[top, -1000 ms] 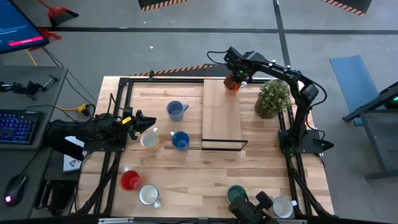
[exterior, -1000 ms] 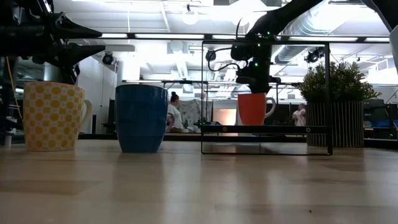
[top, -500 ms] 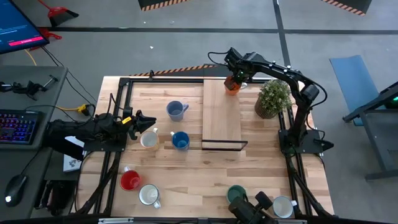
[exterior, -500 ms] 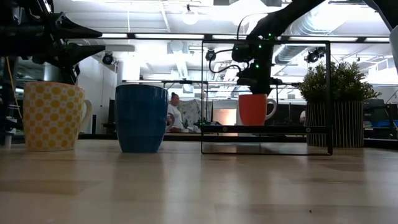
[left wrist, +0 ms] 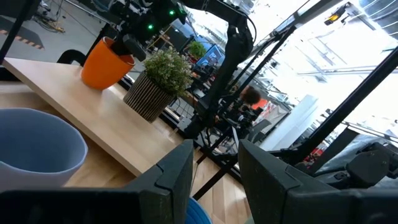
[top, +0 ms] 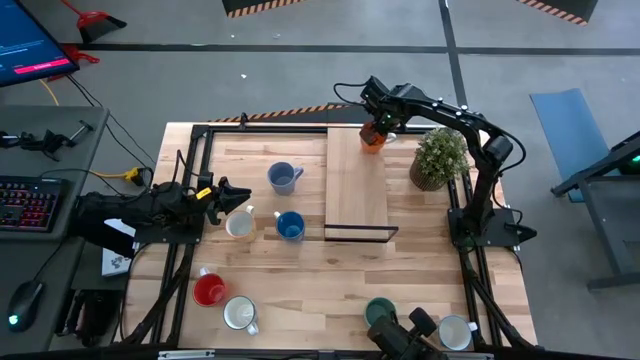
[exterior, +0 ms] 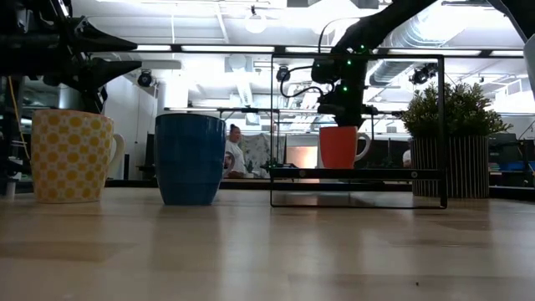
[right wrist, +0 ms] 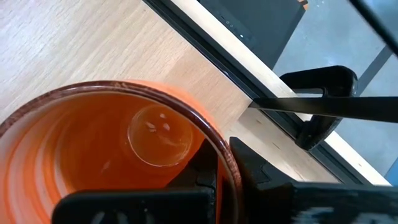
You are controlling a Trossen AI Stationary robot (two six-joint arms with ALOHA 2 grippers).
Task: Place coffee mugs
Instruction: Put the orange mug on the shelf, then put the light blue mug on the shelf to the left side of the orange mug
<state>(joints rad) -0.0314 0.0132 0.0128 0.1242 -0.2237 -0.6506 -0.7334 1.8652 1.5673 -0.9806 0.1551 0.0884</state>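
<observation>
orange mug (top: 373,139) sits at the far end of the raised wooden board (top: 356,190), just beside the potted plant (top: 440,158).

high view: right gripper (top: 378,127) is over the mug's rim. left gripper (top: 235,194) waits at the table's left side near the cream mug (top: 239,225); light blue mug (top: 283,178), dark blue mug (top: 290,226), red mug (top: 210,290), white mug (top: 240,314) and green mug (top: 380,312) stand off the board, unplaced.

low view: the orange mug's base looks level on the board's surface, inside the black wire frame (exterior: 357,117); right gripper above it, on the rim.

left wrist view: left fingers (left wrist: 178,174) stand apart with nothing between them.

right wrist view: right fingers (right wrist: 210,175) are clamped on the mug wall, one inside, one outside.

judgement: the step is the release. best done by confirming the base is fully seated, parting the jaws just enough, then lifting straight up so the inner finger does not drag the rim or tip the mug toward the plant.
</observation>
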